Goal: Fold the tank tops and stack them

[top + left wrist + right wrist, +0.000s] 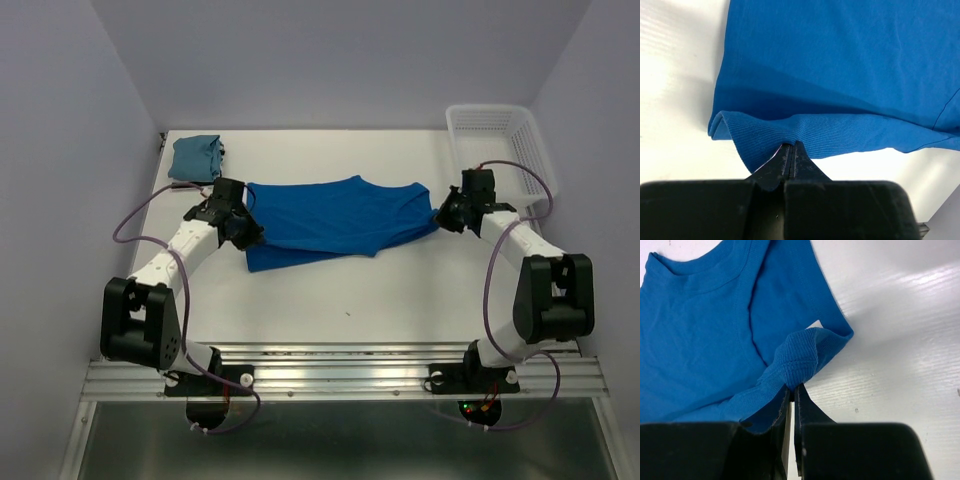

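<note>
The bright royal blue fabric tank top (335, 220) is lying spread across the middle of the white table (400, 290). The left gripper (792, 150) is pinching its ribbed edge at one end, jaws closed tight on the cloth. The right gripper (791, 390) is clamping a bunched ribbed edge at the other end. A folded teal blue top (195, 157) is sitting at the far left corner, and a white plastic lattice basket (530, 135) is standing at the far right.

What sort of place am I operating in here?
Probably a robot lab test cell, not a home: plain pale walls box in a white table, and an aluminium mounting rail runs along its near edge.
</note>
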### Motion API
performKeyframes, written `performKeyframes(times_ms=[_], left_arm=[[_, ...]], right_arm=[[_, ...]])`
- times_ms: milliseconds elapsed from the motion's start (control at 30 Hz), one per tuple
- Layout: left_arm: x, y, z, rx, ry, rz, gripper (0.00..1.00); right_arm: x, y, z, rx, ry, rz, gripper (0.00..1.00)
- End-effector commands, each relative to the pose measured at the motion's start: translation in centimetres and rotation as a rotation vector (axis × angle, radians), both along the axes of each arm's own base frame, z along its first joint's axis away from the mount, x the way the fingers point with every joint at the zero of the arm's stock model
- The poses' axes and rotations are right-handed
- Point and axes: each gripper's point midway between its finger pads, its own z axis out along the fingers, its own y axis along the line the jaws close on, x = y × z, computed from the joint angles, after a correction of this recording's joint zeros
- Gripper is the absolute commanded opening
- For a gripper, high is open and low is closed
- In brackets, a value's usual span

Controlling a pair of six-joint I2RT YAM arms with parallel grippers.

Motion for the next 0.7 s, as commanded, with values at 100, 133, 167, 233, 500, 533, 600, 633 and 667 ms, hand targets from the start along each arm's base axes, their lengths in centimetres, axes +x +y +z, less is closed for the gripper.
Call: performKeyframes(times_ms=[100, 133, 167, 233, 500, 533, 600, 633, 667], left_arm=[[2.8, 1.5, 0.4, 0.044, -0.03, -0.006, 0.0], [3.0, 1.9, 0.3, 0.051, -0.028, 0.006, 0.0], [3.1, 2.1, -0.2, 0.058, -0.013, 0.01, 0.0], [3.4, 2.5, -0.4, 0.063, -0.013, 0.014, 0.0], [5.0, 2.2, -2.6, 0.062, 0.023, -0.015, 0.0], [5.3, 2.4, -2.7, 0.069, 0.022, -0.01, 0.0], [5.7, 2.8, -3.1, 0.09, 0.032, 0.005, 0.0], [5.9, 3.2, -3.2, 0.105, 0.031, 0.017, 0.0], [6.4, 3.2, -3.0, 0.107, 0.02, 0.018, 0.0]], right_arm=[[3.4, -0.2, 1.6, -0.003, -0.061, 0.0, 0.01], [3.6, -0.2, 1.6, -0.005, -0.063, 0.001, 0.01], [3.9, -0.2, 1.6, -0.01, -0.065, 0.001, 0.01], [4.6, -0.3, 1.4, -0.014, -0.062, 0.005, 0.01], [6.1, -0.2, -0.5, -0.022, -0.042, 0.017, 0.01], [6.2, -0.4, -0.6, -0.027, -0.042, 0.008, 0.01], [6.7, -0.7, -0.8, -0.042, -0.049, -0.006, 0.01], [7.0, -0.8, -1.0, -0.047, -0.054, -0.012, 0.01], [7.3, -0.9, -1.0, -0.049, -0.059, -0.014, 0.01]])
